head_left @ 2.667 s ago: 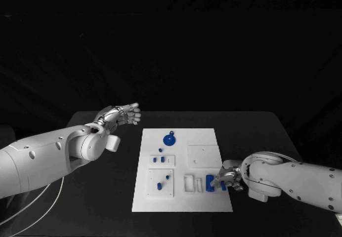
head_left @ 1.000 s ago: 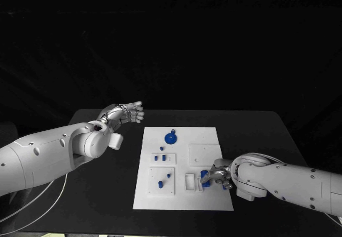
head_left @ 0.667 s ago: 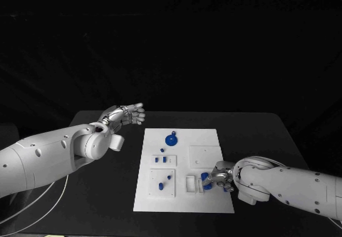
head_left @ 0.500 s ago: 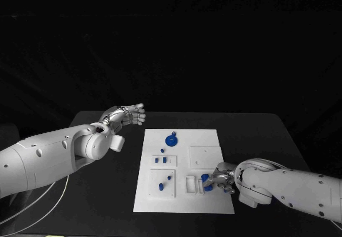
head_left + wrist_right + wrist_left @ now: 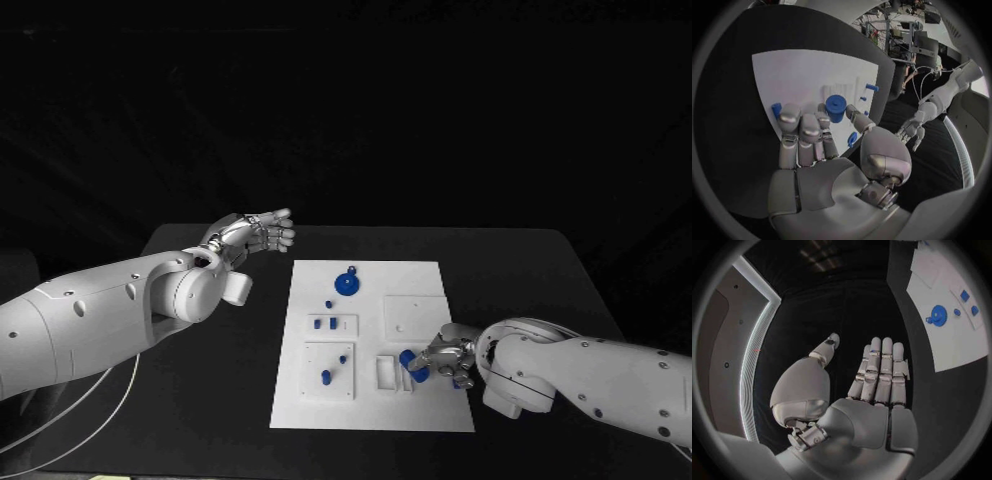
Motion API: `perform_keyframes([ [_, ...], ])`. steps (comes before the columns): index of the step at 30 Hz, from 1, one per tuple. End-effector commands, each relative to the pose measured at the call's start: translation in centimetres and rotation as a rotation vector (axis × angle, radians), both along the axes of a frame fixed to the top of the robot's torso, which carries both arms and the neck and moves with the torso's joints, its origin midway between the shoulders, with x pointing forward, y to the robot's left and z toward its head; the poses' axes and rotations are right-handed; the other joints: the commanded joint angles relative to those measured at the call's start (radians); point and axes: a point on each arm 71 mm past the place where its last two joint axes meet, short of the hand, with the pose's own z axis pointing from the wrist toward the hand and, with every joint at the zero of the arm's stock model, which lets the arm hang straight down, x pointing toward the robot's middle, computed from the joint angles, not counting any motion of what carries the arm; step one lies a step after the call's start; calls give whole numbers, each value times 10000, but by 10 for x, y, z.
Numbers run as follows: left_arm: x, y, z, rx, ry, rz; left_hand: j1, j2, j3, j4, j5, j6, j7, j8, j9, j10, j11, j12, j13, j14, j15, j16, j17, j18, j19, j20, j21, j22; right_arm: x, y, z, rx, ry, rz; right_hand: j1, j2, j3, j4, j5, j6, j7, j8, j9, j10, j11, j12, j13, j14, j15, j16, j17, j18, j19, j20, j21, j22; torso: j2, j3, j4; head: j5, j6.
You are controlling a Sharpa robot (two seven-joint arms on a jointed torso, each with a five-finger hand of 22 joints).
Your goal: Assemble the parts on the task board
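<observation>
The white task board (image 5: 411, 290) lies in the middle of the black table. At its near right corner my right hand (image 5: 447, 358) pinches a blue cylinder (image 5: 410, 363) between thumb and fingertips, tilted, just over the board. In the right wrist view the blue cylinder (image 5: 836, 107) sits at the tips of the right hand (image 5: 811, 135), with another small blue piece (image 5: 776, 109) beside the fingers. My left hand (image 5: 255, 232) hovers open off the board's far left corner, and the left wrist view shows that hand (image 5: 876, 375) flat and holding nothing.
A large round blue part (image 5: 346, 283) lies at the board's far end. Small blue pegs (image 5: 326, 322) stand in the left plates, with two more (image 5: 335, 367) nearer me. White slotted blocks (image 5: 384, 371) stand just left of the right hand.
My right hand has shifted a little to the left over the board with the blue cylinder, which now leans over. The left hand has barely moved.
</observation>
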Motion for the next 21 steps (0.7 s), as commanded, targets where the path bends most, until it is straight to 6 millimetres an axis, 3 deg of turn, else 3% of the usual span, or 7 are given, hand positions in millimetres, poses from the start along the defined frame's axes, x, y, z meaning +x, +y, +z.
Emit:
perform_keyframes([
  [1,0,-2,1,-125,-28,-131,50,41,-10,-57,-18,-75,-16,39,-16,-43,-20,30,-14,-40,13,-35,16,125,19,56,-64,12,-2,3,2,285,4,-64,13,-93,65,7,-53,222,128,55,12,29,-84,-17,-17,1,-52,-37,-9,908,-23,30,47,144,5,-5,1,-11,-6],
  [21,-1,-2,1,-118,4,-95,56,42,-19,-68,-18,-74,-17,43,-19,-41,-17,31,-15,-36,17,-46,30,124,24,60,-70,22,2,21,0,387,205,175,45,-139,87,-37,-53,276,102,62,9,49,-111,-26,-28,11,-80,-43,-5,908,-20,37,57,146,6,-30,23,10,-33],
])
